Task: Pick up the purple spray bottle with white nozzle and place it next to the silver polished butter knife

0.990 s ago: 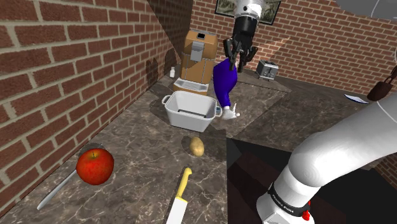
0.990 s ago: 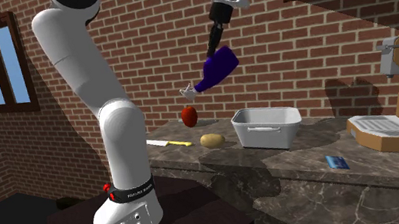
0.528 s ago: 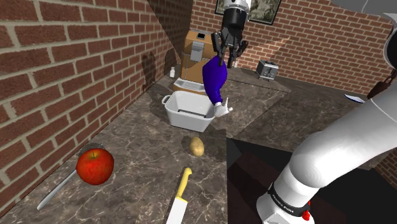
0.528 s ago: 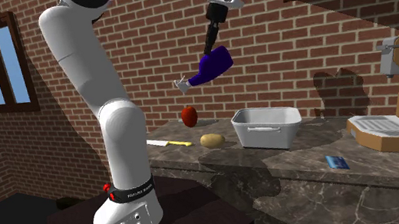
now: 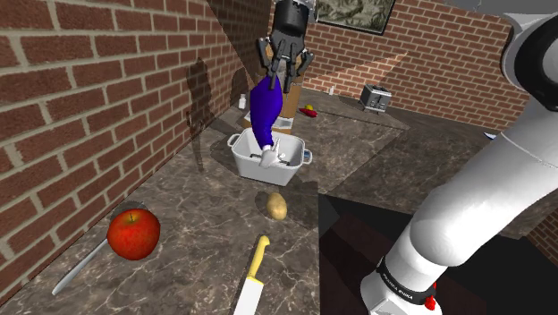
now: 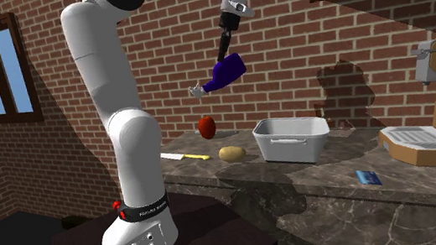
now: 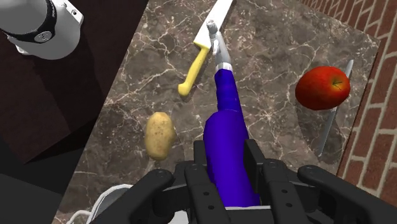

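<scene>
**One bottle aloft, carry to the knife not yet done**

Claw point(image 5: 279, 79) clenched on the purple spray bottle point(image 5: 265, 112), gripping the fat base end; the bottle hangs high in the air, well clear of the surface point(image 5: 206, 224), over the white tub point(image 5: 241, 148) in the shoulder view.

Step in hand, as I judge it: carry the bottle to the silver butter knife point(image 5: 85, 267), which lies along the brick-wall edge of the surface, toward the corner with the red apple point(image 5: 133, 234) touching or overlapping it; cannot tell which.

- Hold height across the potato point(image 5: 276, 206) and the yellow-handled knife point(image 5: 252, 277); descend late.
- Aim for bare surface beside the stretch of butter knife clear of the apple; a nudged apple would probably roll.
- Keep off the wall edge; little room there.
- Release only once the bottle rests on the surface.

Bottle's heading: long axis steep, tilted off vertical; white nozzle point(image 5: 266, 157) lowest, base uppermost in the claw; in the second exterior view the nozzle slants down toward that view's left; in the wrist view the axis runs straight out from the claw, nozzle leading; so the nozzle would likely meet the surface first; lower gently.
</scene>
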